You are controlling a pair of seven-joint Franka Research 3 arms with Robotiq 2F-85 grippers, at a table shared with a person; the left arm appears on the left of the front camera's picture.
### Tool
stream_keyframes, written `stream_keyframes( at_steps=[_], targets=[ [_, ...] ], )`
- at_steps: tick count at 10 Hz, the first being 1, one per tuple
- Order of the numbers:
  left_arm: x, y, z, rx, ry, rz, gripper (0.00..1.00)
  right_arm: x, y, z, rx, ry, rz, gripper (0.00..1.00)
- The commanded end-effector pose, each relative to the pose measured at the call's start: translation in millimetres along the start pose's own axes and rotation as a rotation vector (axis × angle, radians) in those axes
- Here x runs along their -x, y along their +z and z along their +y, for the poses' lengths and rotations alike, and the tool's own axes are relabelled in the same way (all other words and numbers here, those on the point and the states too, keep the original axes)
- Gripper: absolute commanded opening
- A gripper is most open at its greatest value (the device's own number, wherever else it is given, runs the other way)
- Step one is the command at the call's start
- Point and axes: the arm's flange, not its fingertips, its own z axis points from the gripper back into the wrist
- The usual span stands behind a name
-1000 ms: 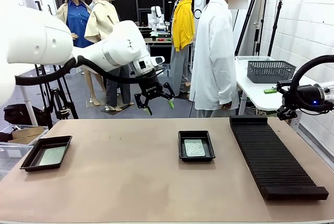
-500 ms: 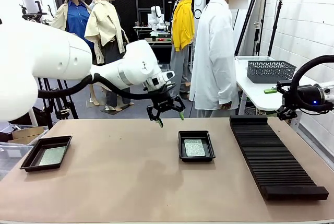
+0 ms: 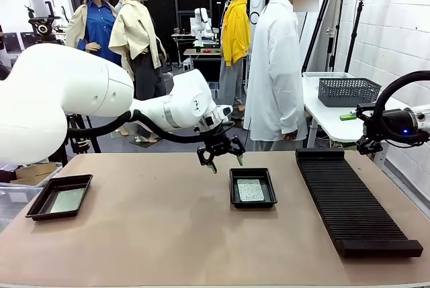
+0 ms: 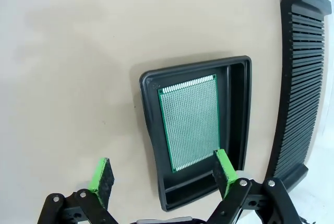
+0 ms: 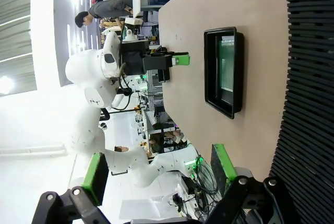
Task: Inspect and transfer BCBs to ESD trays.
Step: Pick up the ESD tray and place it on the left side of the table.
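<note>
I saw my left gripper [image 3: 221, 158] hang spread and empty just left of the middle ESD tray [image 3: 252, 200] holding a BCB [image 3: 250, 189].

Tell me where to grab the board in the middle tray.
Likely from above, across the board's two long edges. It lies flat in the tray, so only its edges offer purchase. The gap on its rack-side edge should admit one pad of the open left tool.

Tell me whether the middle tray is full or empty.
Full: the middle ESD tray holds one green BCB lying flat inside it, with bare black floor along one side.
</note>
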Motion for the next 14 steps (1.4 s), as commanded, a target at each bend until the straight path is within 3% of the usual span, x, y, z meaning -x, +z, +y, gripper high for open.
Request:
stream_keyframes(
  at_steps=[1, 11, 14],
  targets=[
    [11.7, -9.7, 0.9, -0.026, 0.000, -0.052, 1.00, -1.4, -0.7, 1.4, 0.010, -0.010, 0.010, 1.00],
    [16.4, -11.1, -2.8, -0.014, -0.073, 0.010, 1.00, -1.4, -0.7, 1.4, 0.010, -0.010, 0.010, 1.00],
    [11.8, -18.7, -4.1, -0.008, -0.031, -0.020, 1.00, -1.4, -0.7, 1.4, 0.010, -0.010, 0.010, 1.00]
  ],
)
